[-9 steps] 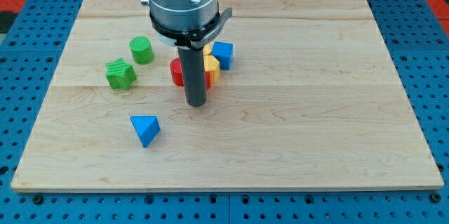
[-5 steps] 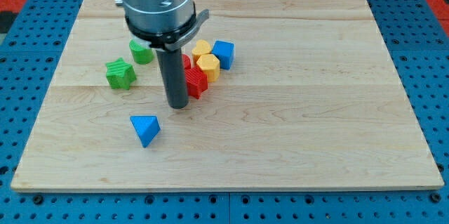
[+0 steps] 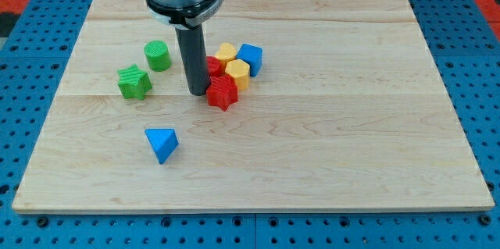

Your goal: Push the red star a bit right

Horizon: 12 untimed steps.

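Observation:
The red star (image 3: 223, 92) lies near the middle of the wooden board (image 3: 351, 124), at the lower edge of a cluster of blocks. My tip (image 3: 197, 92) is on the board right at the star's left side, touching or nearly touching it. Behind the star sit a red block (image 3: 212, 65), partly hidden by the rod, two yellow blocks (image 3: 237, 72) (image 3: 225, 51) and a blue block (image 3: 250, 58) at the cluster's right.
A green cylinder (image 3: 158, 55) and a green star (image 3: 133, 82) lie to the view's left of the rod. A blue triangular block (image 3: 162, 144) lies below them, toward the view's bottom.
My tip moved left, off the front of the cluster, then up the view to the star's left side. The red star, mostly hidden at first, now shows and sits slightly further right.

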Tool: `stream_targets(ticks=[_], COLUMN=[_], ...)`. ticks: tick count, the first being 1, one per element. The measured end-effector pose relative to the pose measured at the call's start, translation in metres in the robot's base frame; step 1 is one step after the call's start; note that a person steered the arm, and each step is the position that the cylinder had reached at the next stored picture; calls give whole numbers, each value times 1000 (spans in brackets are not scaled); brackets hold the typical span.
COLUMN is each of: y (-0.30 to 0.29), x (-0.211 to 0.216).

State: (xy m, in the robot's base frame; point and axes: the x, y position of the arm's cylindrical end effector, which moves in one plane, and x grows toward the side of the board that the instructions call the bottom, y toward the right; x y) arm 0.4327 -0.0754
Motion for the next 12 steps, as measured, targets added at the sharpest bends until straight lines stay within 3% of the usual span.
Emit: stream_targets(ticks=[12], y=[21], x=[6])
